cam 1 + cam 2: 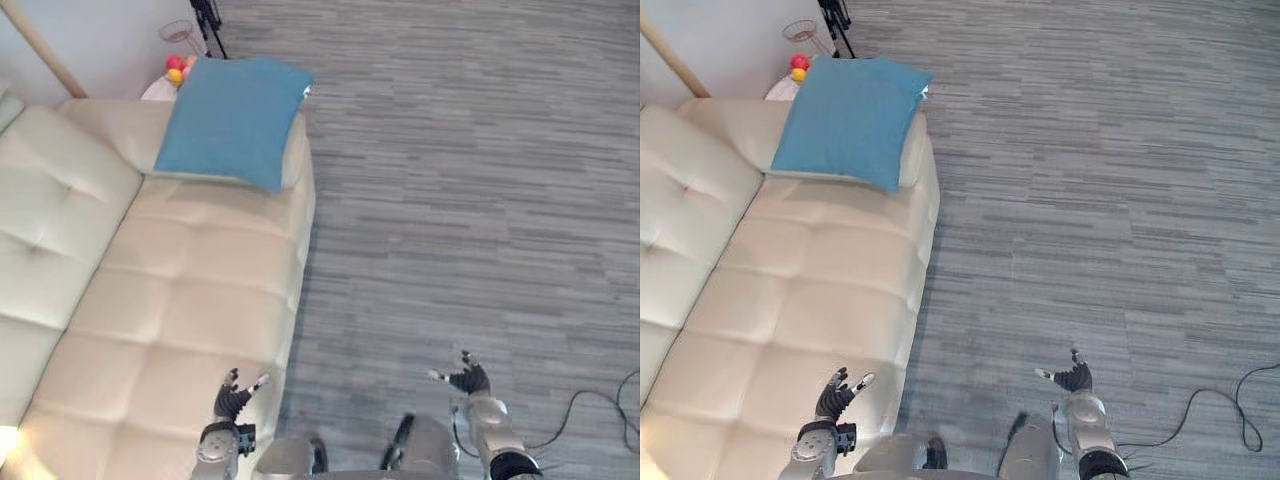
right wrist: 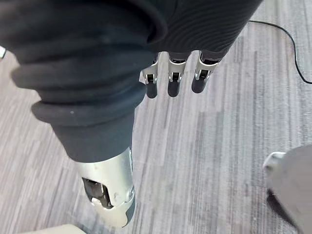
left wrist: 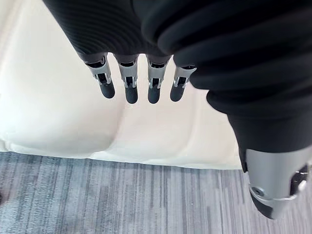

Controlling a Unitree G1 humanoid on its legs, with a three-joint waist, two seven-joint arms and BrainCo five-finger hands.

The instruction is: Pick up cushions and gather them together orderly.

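Over the sofa [image 1: 190, 300] edge, left hand [image 1: 231, 402] hovers, fingers [image 3: 130, 87] straight.

A cream sofa [image 1: 190, 300] is standing to my left on the grey floor [image 1: 480, 200]. One blue cushion [image 1: 232, 120] is lying at its far end, resting over the armrest and reaching the sofa's floor-side edge. Just beyond that end, a small white table [image 1: 158, 90] is standing, carrying coloured balls [image 1: 178, 68].
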